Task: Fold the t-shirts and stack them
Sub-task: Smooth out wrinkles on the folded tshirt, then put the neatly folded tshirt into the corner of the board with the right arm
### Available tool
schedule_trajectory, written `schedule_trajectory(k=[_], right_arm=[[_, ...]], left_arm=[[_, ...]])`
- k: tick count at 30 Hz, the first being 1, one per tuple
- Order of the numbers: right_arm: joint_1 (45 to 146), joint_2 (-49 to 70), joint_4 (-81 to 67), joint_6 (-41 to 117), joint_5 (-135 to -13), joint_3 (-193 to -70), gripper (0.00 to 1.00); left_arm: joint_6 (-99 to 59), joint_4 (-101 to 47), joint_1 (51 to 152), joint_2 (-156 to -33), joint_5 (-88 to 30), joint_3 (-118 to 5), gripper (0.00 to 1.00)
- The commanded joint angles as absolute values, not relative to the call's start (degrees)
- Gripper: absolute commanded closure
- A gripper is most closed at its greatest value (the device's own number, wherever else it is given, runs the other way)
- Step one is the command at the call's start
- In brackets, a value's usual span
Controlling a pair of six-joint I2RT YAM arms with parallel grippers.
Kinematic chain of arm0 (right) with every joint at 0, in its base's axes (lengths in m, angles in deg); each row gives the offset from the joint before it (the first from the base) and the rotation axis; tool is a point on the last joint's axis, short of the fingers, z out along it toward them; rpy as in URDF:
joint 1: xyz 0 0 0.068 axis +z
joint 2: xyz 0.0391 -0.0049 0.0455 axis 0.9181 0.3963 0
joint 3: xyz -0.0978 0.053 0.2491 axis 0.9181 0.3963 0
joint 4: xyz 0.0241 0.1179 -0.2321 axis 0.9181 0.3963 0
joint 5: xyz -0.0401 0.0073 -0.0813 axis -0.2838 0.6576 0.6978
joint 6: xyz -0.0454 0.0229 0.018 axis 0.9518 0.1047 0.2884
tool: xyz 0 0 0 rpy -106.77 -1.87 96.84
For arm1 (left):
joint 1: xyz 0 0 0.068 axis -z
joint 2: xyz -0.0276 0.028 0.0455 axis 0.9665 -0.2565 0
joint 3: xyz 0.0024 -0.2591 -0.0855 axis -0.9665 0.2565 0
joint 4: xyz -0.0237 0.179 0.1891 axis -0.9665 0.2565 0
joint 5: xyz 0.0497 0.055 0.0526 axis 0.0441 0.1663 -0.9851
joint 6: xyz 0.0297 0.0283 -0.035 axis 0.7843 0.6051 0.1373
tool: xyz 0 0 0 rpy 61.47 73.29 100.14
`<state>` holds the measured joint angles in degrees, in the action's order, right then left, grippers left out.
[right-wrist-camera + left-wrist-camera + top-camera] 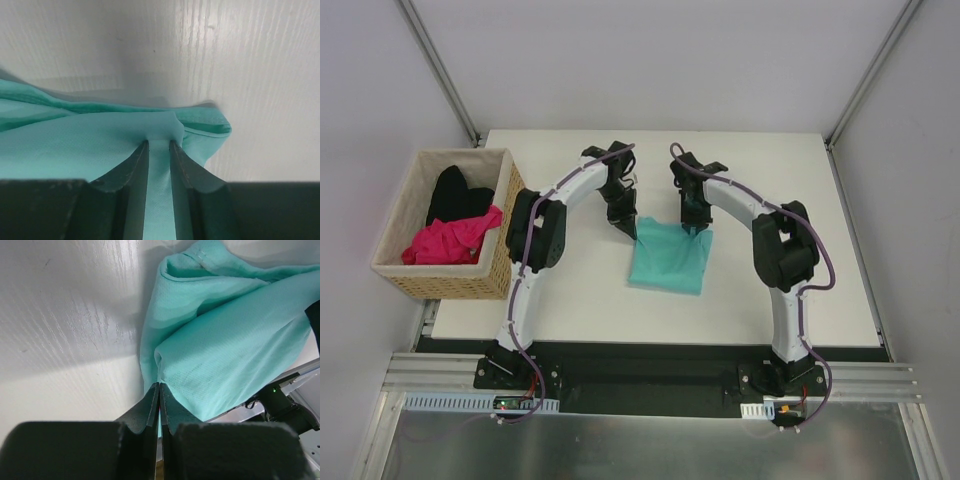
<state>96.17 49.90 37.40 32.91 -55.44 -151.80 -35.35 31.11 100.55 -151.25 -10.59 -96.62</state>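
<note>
A teal t-shirt (668, 258) lies partly folded on a white worktop (580, 295); every place below is given from it. Two robot arms reach in from the near edge and meet at the far edge of the teal t-shirt.

The left fingers (159, 390) are at its far left corner. They are clenched tight on a pinch of the teal cloth, which bunches in soft folds just beyond the tips.

The right fingers (694, 228) are at its far right corner. They stand slightly parted, and a band of teal cloth lies in the gap between them, not pressed tight.

Well to the left of the teal t-shirt, at the worktop's left edge, sits a wicker basket (506, 225). Inside it, a crumpled magenta pink t-shirt (450, 242) touches a black t-shirt (455, 195) lying behind it.
</note>
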Motion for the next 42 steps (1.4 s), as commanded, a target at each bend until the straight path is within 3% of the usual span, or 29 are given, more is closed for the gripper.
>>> schedule_trajectory(k=[1,17,19,20,23,28,35,37,39,40,42], right_arm=[[95.9,44.7,40.6,35.2,-51.0,-156.0,0.73],[99.0,27.6,40.7,33.8,-44.8,-144.6,0.72],[100.0,28.6,41.2,33.9,-45.2,-144.9,0.72],[100.9,28.8,41.7,34.2,-45.1,-145.1,0.72],[102.3,29.4,41.1,35.4,-43.7,-145.2,0.71],[103.4,31.1,41.6,35.7,-42.9,-146.2,0.71],[104.4,33.8,41.8,36.2,-46.1,-150.8,0.54],[105.0,36.5,42.6,36.4,-47.1,-153.3,0.54],[105.8,38.7,43.6,36.4,-47.7,-156.8,0.62],[106.0,39.3,43.5,36.4,-48.1,-157.7,0.65],[106.8,40.5,43.9,36.6,-48.2,-160.3,0.82]], left_arm=[[-36.1,32.8,100.2,-145.3,-11.5,-97.9,1.00],[-35.5,31.9,100.4,-132.8,-16.1,-94.3,1.00],[-35.1,30.9,100.6,-129.7,-18.1,-94.2,0.90],[-34.7,30.7,101.1,-128.3,-19.1,-94.2,0.74],[-34.1,30.0,101.4,-123.7,-22.9,-93.6,0.55],[-32.8,30.0,101.4,-118.3,-25.9,-90.8,0.52],[-31.9,29.9,101.4,-113.1,-27.9,-85.7,0.40],[-31.6,29.9,101.4,-111.9,-28.5,-84.8,0.43],[-31.3,29.9,101.4,-111.2,-29.2,-84.1,0.52],[-31.3,29.9,101.4,-110.7,-29.8,-83.9,0.61],[-30.9,30.0,101.4,-110.3,-30.4,-83.4,0.94]])
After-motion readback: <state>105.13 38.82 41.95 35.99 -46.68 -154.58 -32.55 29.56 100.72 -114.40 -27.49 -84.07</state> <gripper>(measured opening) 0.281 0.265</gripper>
